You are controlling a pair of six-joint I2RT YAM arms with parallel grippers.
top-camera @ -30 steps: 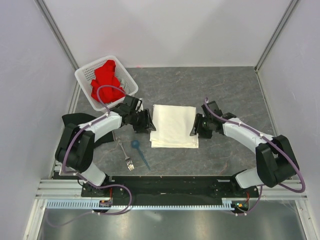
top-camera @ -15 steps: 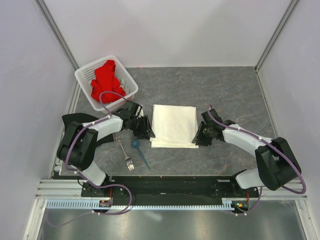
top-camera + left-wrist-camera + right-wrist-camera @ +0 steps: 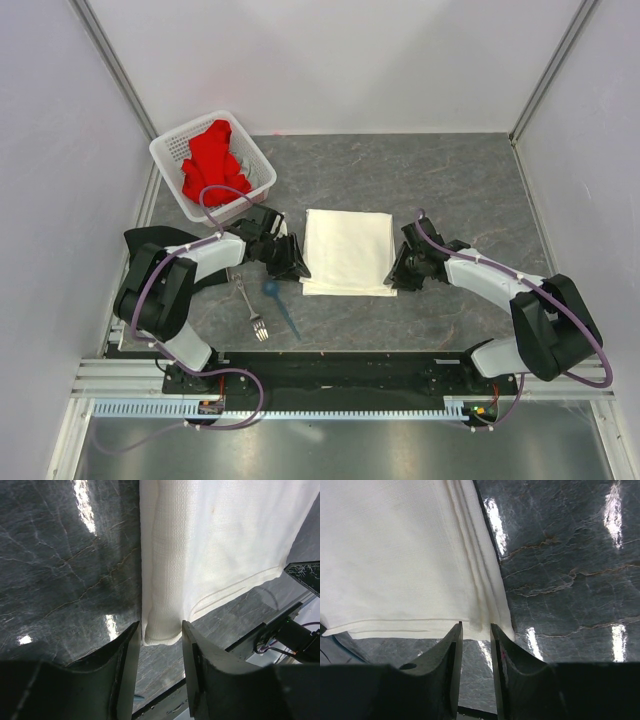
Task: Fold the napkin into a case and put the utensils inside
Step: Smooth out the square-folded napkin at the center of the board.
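The cream-white napkin (image 3: 347, 250) lies folded into a layered rectangle on the dark table. My left gripper (image 3: 300, 268) is low at its near left corner; in the left wrist view the bunched corner of the napkin (image 3: 215, 545) fills the gap between the tips of that gripper (image 3: 161, 630). My right gripper (image 3: 393, 275) is at the near right corner, and its tips (image 3: 476, 627) are still apart over the wrinkled edge of the napkin (image 3: 395, 555). The silver fork (image 3: 250, 308) and the blue spoon (image 3: 280, 305) lie on the table left of the napkin, apart from both grippers.
A white perforated basket (image 3: 165, 150) with a red cloth (image 3: 212, 160) in it stands at the back left. A black cloth (image 3: 140, 240) lies under the left arm. Grey walls close in the table on three sides.
Both grippers slid toward me along the napkin's side edges to its near corners, dropped lower and narrowed their jaws over the fabric. The napkin, fork and spoon have stayed put.
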